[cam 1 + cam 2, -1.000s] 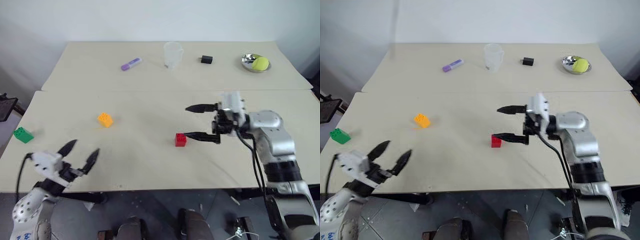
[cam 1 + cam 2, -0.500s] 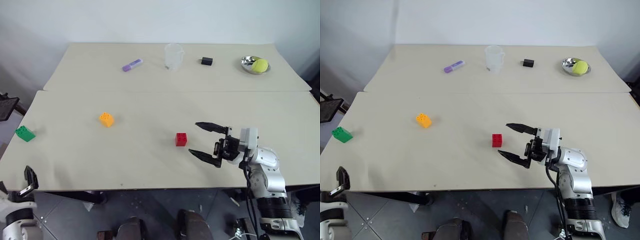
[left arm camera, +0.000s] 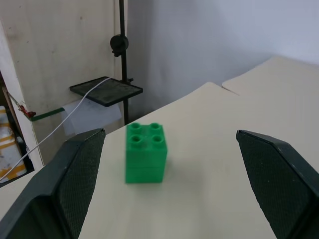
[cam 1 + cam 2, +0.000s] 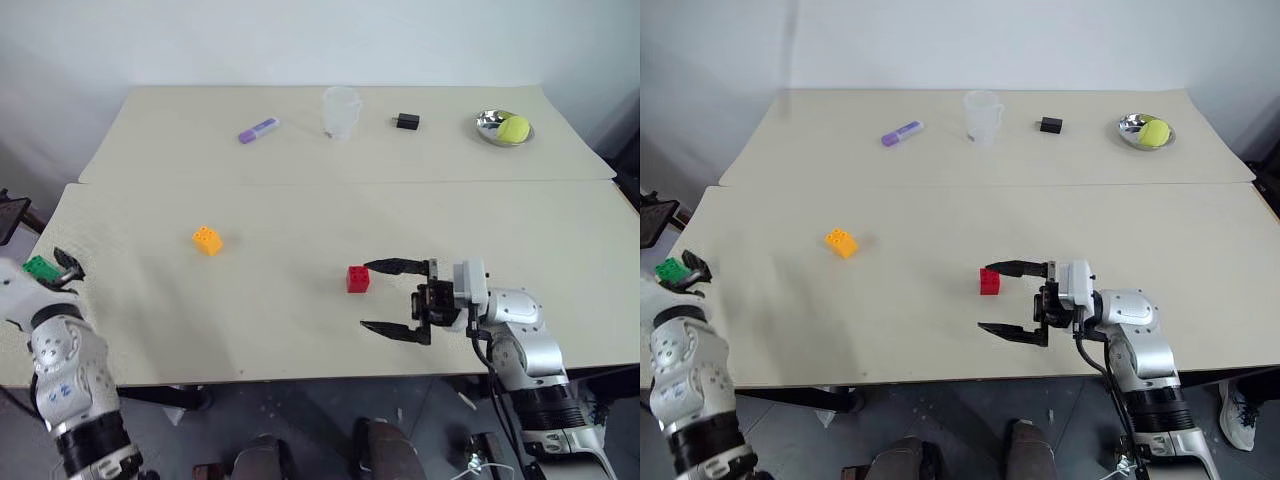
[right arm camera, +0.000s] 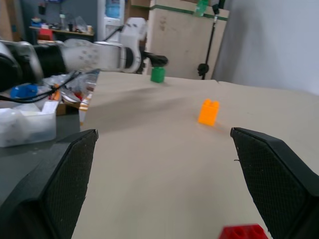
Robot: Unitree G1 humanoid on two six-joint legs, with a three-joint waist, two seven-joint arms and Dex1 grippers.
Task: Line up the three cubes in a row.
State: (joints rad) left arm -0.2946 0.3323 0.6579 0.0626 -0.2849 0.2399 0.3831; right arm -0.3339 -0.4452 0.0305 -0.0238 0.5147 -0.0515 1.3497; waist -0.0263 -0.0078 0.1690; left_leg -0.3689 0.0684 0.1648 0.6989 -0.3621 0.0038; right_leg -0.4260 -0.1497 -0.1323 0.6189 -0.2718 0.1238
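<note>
Cubes well apart on desk (image 4: 300, 330): green cube (image 3: 145, 153) at far left edge, orange-yellow cube (image 4: 207, 240) left of middle, red cube (image 4: 358, 279) near centre. Left hand (image 3: 184, 184) spread wide, empty, pointing at green cube just ahead, not touching. Right hand (image 4: 385, 297) spread wide, empty, upper finger (image 4: 395, 266) just beside red cube, lower one nearer front edge.

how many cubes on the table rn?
3. Green cube at the table's left edge, by the left gripper; orange-yellow cube mid-left; red cube near the centre, beside the right gripper. None look hidden.
</note>
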